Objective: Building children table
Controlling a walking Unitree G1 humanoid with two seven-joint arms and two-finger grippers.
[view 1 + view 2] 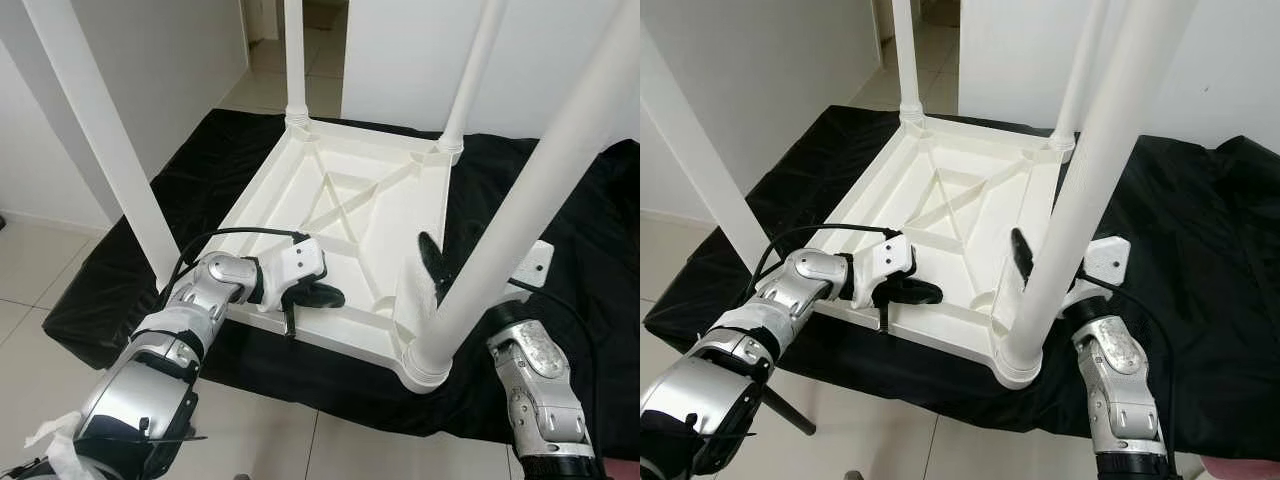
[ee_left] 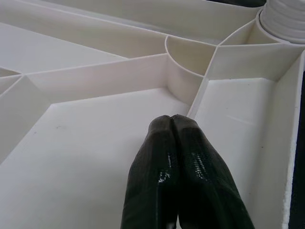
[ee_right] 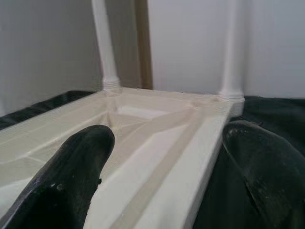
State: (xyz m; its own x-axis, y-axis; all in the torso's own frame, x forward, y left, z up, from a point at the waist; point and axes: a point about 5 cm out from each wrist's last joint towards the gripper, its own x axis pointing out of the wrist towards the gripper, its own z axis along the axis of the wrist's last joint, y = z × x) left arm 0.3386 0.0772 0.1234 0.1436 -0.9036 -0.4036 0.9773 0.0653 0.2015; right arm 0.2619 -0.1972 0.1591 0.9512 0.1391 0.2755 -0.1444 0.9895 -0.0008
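A white plastic children's table [image 1: 372, 210] lies upside down on a black cloth [image 1: 590, 215], with its legs pointing up. My left gripper [image 1: 325, 297] is shut with nothing in it, and its fingertips [image 2: 172, 121] rest inside the ribbed underside near the middle of the front edge. My right gripper [image 3: 167, 137] is open and straddles the table's right rim. One finger [image 1: 432, 262] is inside the frame, beside the near-right leg [image 1: 520, 210]. That leg hides the other finger in the eye views.
The near-left leg [image 1: 100, 130] rises just left of my left arm. The far-left leg [image 1: 294, 60] and far-right leg [image 1: 470, 70] stand at the back corners. Light floor tiles [image 1: 40, 270] surround the cloth. White walls stand behind, with a doorway [image 1: 320, 40].
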